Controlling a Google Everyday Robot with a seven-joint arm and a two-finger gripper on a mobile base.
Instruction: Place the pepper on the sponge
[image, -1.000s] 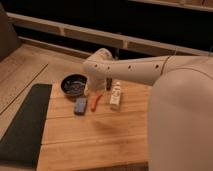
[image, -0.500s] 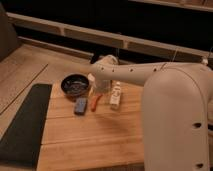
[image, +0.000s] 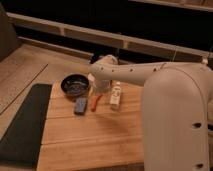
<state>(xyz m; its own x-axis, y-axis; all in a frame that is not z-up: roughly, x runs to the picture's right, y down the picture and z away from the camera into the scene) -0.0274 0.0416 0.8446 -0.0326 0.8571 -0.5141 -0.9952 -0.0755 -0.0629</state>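
The orange-red pepper (image: 94, 102) lies on the wooden table, just right of the blue-grey sponge (image: 80, 105), apart from it. My white arm reaches in from the right, and the gripper (image: 101, 88) hangs at its end just above and behind the pepper, between the bowl and the white bottle. The arm's wrist hides most of the gripper.
A round black bowl (image: 75, 84) stands behind the sponge. A white rectangular bottle (image: 116, 94) lies right of the pepper. A long dark mat (image: 24, 122) covers the table's left side. The wooden tabletop (image: 95, 140) extends toward the front.
The arm has moved down, bringing the gripper closer over the pepper. The pepper, sponge, bowl and bottle have not moved.
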